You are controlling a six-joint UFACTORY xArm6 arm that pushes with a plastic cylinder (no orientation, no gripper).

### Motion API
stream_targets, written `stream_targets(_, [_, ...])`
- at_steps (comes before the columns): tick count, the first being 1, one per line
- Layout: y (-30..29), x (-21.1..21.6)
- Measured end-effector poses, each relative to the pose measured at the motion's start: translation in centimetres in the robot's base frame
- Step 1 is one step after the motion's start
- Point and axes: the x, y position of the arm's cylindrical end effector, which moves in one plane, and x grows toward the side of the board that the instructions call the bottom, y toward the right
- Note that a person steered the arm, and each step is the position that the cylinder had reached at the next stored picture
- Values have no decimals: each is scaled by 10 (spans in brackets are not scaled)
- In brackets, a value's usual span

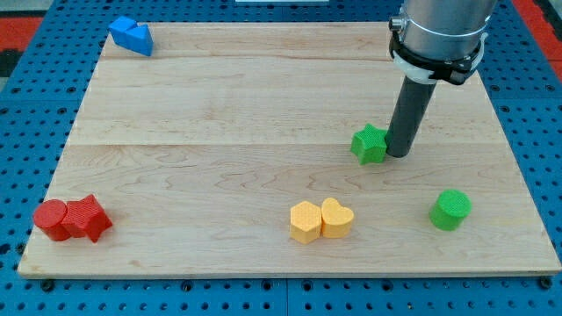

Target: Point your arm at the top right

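The surface (pixel 219 132) is pale wood with a fine grain and a smooth, matt finish. The rod (pixel 409 118) looks like dark matt plastic or rubber, under a shiny metal collar (pixel 437 39). The green star block (pixel 370 145) and yellow heart block (pixel 338 217) look like matt plastic with fine ribbed lines.

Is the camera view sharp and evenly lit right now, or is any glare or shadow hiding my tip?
Camera view: sharp throughout, evenly lit, no glare on the wooden board; only soft shadows under the blocks; my tip is clearly visible beside the green star block, on its right in the view.
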Motion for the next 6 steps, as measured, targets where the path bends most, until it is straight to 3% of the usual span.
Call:
stream_targets(2, [111,-1])
stream_targets(3, [123,-23])
stream_targets(5, [98,-130])
stream_targets(6, [2,-163])
